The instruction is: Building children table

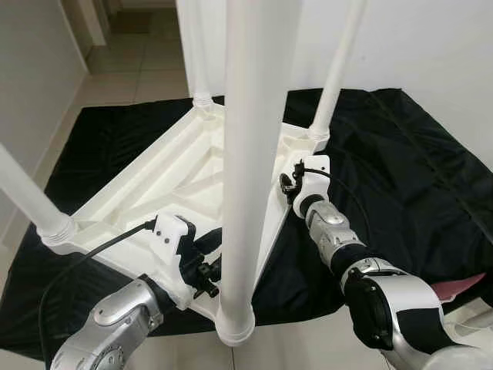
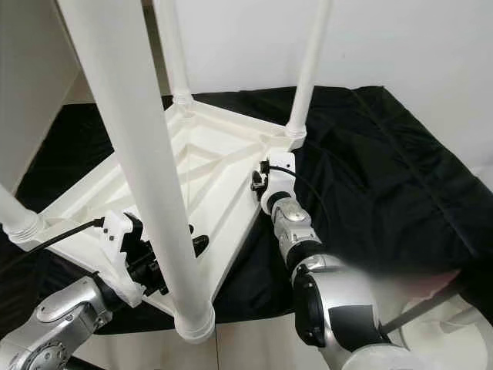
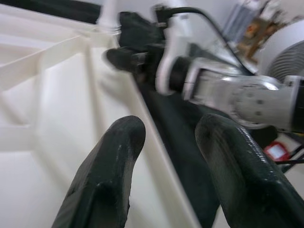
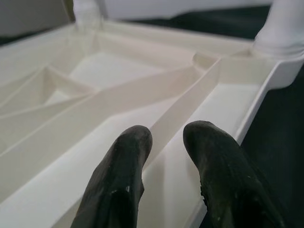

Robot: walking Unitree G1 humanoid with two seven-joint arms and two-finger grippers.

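Note:
A white plastic children's table lies upside down on a black cloth, with its legs pointing up. The nearest leg rises right in front of me and hides part of the underside. My left gripper sits at the table's near corner beside that leg's base, open, with the table rim running past its fingers. My right gripper is at the table's right edge below the far right leg, open, its fingers over the ribbed underside.
The left leg and the far left leg stand at their corners. A white wall is close behind on the right. Tiled floor leads away at the back left. A pink item lies at the cloth's near right.

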